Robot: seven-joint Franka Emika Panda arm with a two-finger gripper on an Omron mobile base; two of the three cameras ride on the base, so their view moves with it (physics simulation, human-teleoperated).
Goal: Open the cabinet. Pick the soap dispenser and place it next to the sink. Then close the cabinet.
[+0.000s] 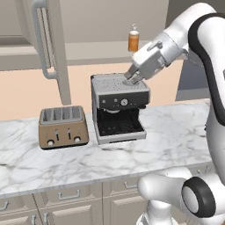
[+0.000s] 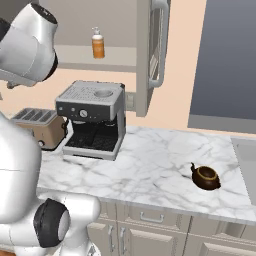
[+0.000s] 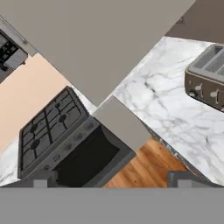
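Note:
The cabinet stands open: its left door [image 1: 49, 44] is swung out in the left base view and its right door [image 2: 151, 55] in the right base view. The soap dispenser [image 1: 133, 40] [image 2: 98, 45], a small orange bottle with a white pump, stands upright on the cabinet's bottom shelf. My gripper [image 1: 133, 79] hangs well in front of the bottle and the coffee machine. In the hand view my gripper [image 3: 111, 181] is open with nothing between its fingers. The sink [image 2: 247, 160] shows at the right edge of the counter.
A silver coffee machine [image 1: 118, 107] [image 2: 95, 117] stands under the open cabinet, with a brown toaster [image 1: 61, 127] [image 2: 37, 125] [image 3: 208, 81] to its left. A dark teapot [image 2: 205, 176] sits on the marble near the sink. A stove [image 3: 52, 127] lies beyond the counter's end.

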